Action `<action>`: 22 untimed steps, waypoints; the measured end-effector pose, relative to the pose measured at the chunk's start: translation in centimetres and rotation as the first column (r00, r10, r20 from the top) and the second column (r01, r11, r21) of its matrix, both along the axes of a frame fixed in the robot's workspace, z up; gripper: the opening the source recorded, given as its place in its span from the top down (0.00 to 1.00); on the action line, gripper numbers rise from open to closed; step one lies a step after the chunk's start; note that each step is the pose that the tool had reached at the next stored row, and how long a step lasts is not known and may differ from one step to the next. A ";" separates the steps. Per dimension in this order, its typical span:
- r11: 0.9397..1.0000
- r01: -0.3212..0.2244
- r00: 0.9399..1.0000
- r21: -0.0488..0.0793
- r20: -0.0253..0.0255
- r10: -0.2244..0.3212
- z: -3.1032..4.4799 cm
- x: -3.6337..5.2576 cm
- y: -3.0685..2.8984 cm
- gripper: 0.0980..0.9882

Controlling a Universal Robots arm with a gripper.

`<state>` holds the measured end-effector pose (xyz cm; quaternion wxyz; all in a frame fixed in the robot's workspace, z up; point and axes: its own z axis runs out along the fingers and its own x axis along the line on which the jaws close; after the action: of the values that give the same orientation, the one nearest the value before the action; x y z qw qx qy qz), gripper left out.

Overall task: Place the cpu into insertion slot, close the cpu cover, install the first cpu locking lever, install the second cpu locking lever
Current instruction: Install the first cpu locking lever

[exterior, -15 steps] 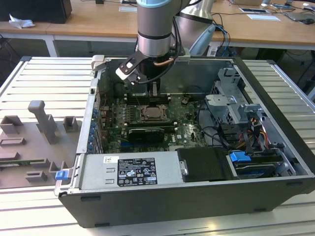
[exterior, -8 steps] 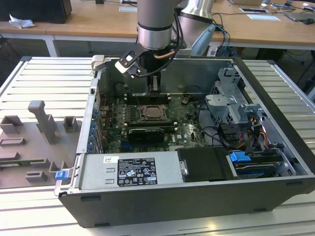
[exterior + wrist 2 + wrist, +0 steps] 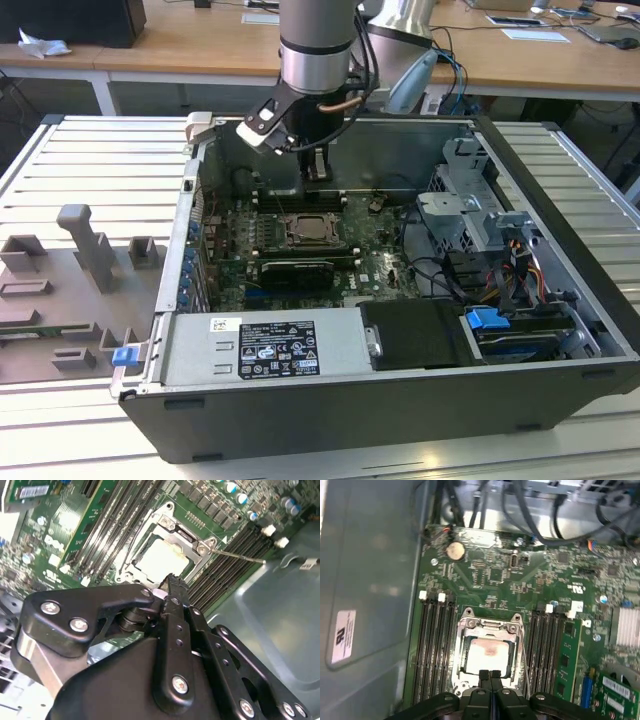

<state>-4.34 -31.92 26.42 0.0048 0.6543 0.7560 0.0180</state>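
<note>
The small, flat, pale silvery-beige square cpu [image 3: 487,652] is seen seated in the dark, silver-rimmed insertion slot [image 3: 293,238]. The thin silver frame of the cpu cover [image 3: 490,626] appears folded down over it, so the chip is kept in place. The black gripper [image 3: 490,674] is held just above the slot's edge. Its fingers [image 3: 483,676] are pressed together on nothing, probably to serve as a pushing tip. A thin wire locking lever [image 3: 239,556] stands out sideways, seemingly unlatched.
</note>
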 end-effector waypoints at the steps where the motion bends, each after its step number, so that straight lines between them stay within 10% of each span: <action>1: 1.000 -0.015 1.000 0.000 0.000 0.015 -0.01 -0.01 0.00 0.99; 9: 0.993 -0.121 0.993 0.000 0.000 0.121 -0.08 -0.02 0.00 0.99; 22: 0.959 -0.285 0.959 0.000 0.000 0.285 -0.08 -0.02 0.00 0.99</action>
<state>-4.36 -31.92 26.34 0.0021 0.5386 0.8424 0.0184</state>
